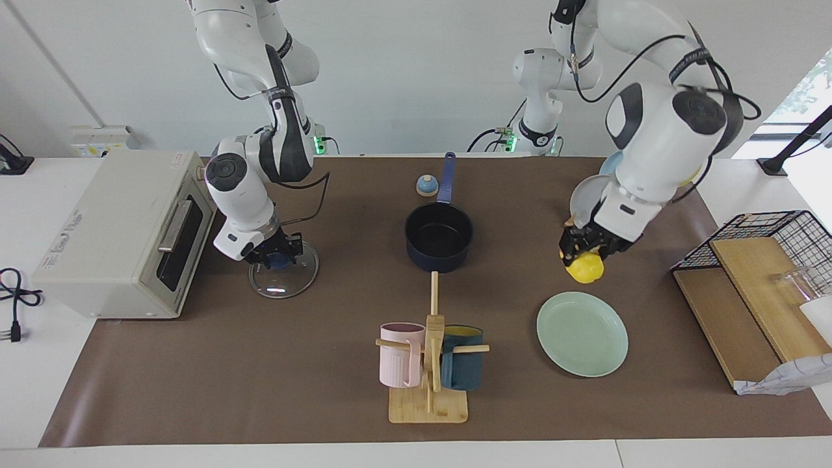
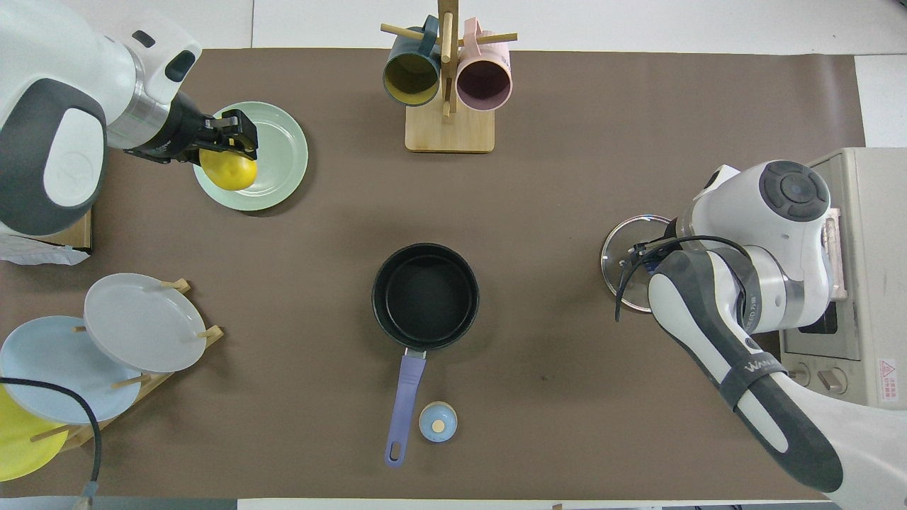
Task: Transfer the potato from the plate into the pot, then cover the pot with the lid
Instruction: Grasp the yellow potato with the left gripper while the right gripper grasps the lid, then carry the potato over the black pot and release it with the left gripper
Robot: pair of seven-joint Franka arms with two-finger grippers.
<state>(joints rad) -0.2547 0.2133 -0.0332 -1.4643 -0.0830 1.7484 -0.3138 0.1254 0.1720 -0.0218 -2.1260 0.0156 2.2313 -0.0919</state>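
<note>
My left gripper (image 1: pixel 583 255) is shut on the yellow potato (image 1: pixel 585 269) and holds it in the air over the edge of the mint-green plate (image 1: pixel 582 335), which is bare. In the overhead view the potato (image 2: pixel 228 170) covers the plate's rim (image 2: pixel 280 152). The navy pot (image 1: pixel 439 260) stands mid-table, black inside and holding nothing, its blue handle pointing toward the robots. The glass lid (image 1: pixel 286 283) lies flat on the mat in front of the toaster oven. My right gripper (image 1: pixel 278 259) is down on the lid's blue knob, fingers on either side of it.
A toaster oven (image 1: pixel 123 234) stands at the right arm's end. A wooden mug rack (image 1: pixel 429 364) with two mugs stands farther from the robots than the pot. A small blue-topped dome (image 1: pixel 426 186) sits by the pot handle. A plate rack (image 2: pixel 106 340) and wire basket (image 1: pixel 780 240) stand at the left arm's end.
</note>
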